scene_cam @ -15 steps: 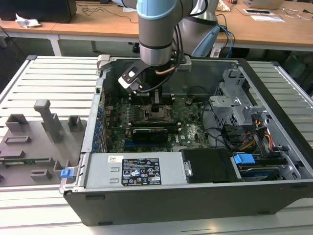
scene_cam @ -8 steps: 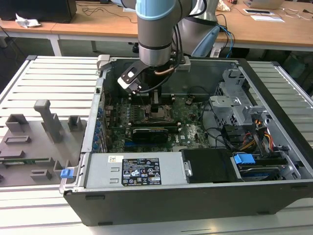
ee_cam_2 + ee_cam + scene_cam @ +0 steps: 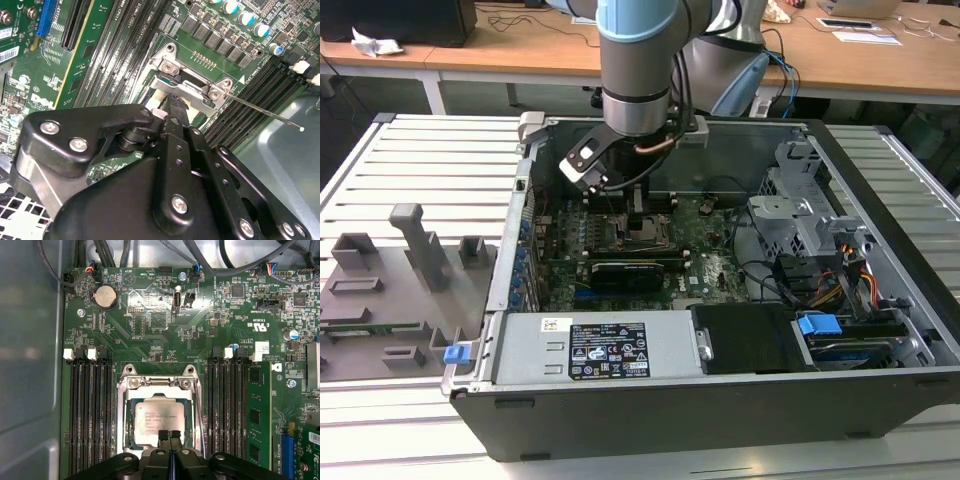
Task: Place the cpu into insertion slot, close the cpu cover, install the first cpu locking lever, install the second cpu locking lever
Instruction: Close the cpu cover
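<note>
So the pale silvery-beige square cpu (image 3: 159, 421) is already sitting flat in the small square silver-rimmed insertion slot (image 3: 130, 430) on the green circuit board (image 3: 165, 335). The thin silvery metal frame of the cpu cover (image 3: 160, 388) shows around it. The arm's black jaws are pinched together on nothing, tips right at the chip's near edge, and a thin wire lever (image 3: 270, 116) sticks out off the socket.

An open case (image 3: 650, 415) lies on a table (image 3: 430, 150), a parts tray (image 3: 380, 300) at the exterior view's left. Inside, the cpu (image 3: 159, 421) sits in the insertion slot (image 3: 160, 396), between memory slots (image 3: 90, 415). The gripper (image 3: 169, 434) is over the cpu's edge.
</note>
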`<state>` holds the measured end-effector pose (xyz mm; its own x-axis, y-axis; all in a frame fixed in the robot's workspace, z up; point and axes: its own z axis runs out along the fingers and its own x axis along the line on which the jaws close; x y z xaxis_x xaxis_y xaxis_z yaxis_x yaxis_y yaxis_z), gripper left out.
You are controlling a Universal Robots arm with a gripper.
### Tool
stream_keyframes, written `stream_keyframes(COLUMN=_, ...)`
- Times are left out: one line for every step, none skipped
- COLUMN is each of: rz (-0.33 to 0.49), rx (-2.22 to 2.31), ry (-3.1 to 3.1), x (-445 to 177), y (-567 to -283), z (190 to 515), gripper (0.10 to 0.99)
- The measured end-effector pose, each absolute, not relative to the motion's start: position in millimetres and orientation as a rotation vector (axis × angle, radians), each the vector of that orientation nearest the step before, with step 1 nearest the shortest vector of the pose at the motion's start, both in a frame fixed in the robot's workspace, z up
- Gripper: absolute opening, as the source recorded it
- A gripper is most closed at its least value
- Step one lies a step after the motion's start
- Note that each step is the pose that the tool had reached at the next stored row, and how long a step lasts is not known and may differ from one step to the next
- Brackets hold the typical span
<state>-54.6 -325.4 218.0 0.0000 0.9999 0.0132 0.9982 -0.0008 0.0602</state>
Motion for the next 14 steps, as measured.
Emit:
stream_keyframes(rz=0.081, rx=2.198, ry=2.197, x=-54.8, y=-325.4, z=217.9, gripper=0.106)
stream_keyframes(rz=0.081, rx=2.198, ry=2.197, x=-55.2, y=-325.4, z=217.7, gripper=0.106)
stream_keyframes(rz=0.081, rx=2.198, ry=2.197, x=-55.6, y=-325.4, z=217.6, gripper=0.106)
stream_keyframes(rz=0.081, rx=2.198, ry=2.197, x=-55.8, y=-325.4, z=217.5, gripper=0.106)
stream_keyframes(rz=0.081, rx=2.198, ry=2.197, x=-56.0, y=-325.4, z=217.4, gripper=0.106)
stream_keyframes(rz=0.081, rx=2.198, ry=2.197, x=-56.2, y=-325.4, z=217.3, gripper=0.106)
stream_keyframes(rz=0.081, rx=2.198, ry=2.197, x=-56.5, y=-325.4, z=217.3, gripper=0.106)
stream_keyframes(rz=0.081, rx=2.198, ry=2.197, x=-56.7, y=-325.4, z=217.2, gripper=0.106)
stream_keyframes(rz=0.081, rx=2.198, ry=2.197, x=-56.9, y=-325.4, z=217.1, gripper=0.106)
stream_keyframes(rz=0.081, rx=2.198, ry=2.197, x=-57.3, y=-325.4, z=217.0, gripper=0.106)
stream_keyframes(rz=0.081, rx=2.198, ry=2.197, x=-57.8, y=-325.4, z=216.9, gripper=0.106)
stream_keyframes(rz=0.081, rx=2.198, ry=2.197, x=-58.0, y=-325.4, z=216.8, gripper=0.106)
stream_keyframes(rz=0.081, rx=2.198, ry=2.197, x=-58.2, y=-325.3, z=216.8, gripper=0.106)
stream_keyframes(rz=0.081, rx=2.198, ry=2.197, x=-58.5, y=-325.3, z=216.7, gripper=0.106)
